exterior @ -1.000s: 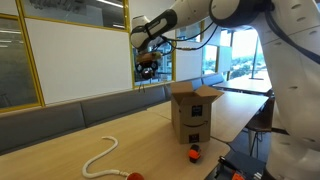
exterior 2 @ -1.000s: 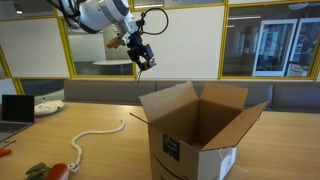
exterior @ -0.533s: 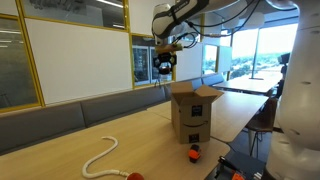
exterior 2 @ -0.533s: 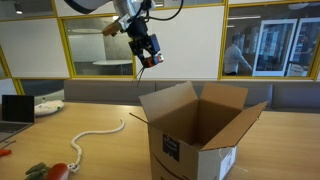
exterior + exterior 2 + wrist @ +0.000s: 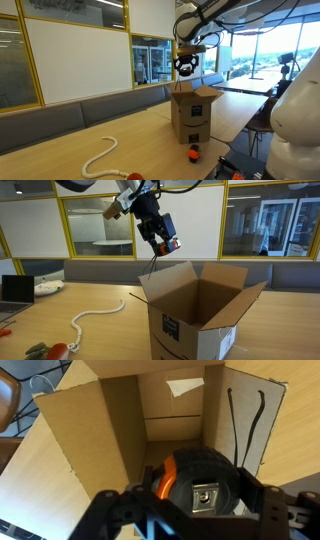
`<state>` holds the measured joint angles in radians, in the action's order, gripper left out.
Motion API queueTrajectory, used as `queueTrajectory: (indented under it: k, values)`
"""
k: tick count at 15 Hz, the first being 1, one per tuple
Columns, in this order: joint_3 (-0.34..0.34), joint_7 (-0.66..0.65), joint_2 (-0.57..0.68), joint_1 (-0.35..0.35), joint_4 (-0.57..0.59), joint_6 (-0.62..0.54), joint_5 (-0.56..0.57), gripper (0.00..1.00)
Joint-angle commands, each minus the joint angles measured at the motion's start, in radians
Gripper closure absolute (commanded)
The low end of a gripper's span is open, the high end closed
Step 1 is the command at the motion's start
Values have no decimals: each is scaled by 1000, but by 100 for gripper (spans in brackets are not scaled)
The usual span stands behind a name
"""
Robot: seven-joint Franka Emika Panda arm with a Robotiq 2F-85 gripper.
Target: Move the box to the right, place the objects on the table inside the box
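Indoors, the rope (image 5: 100, 155) lies on the table (image 5: 55, 152) before yellow-framed panels (image 5: 80, 55).

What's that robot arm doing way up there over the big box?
The robot's claw is holding a small black and orange thing right above the open cardboard box. It looks ready to drop it in. In the wrist view, the part of the box you can see looks empty. The white rope and some small orange-red things lie on the table, not yet packed.
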<state>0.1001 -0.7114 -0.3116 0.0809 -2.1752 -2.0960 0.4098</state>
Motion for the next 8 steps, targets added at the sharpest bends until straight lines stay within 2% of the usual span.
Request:
queueTrajectory:
  k: [1,5,8]
  values:
    - [-26,-21,13,59,-57,-95,-2,44]
    - [-4,-11,97,98,-83,-245,-8,44]
    - [21,6,198,124,-54,-339,-29,44]
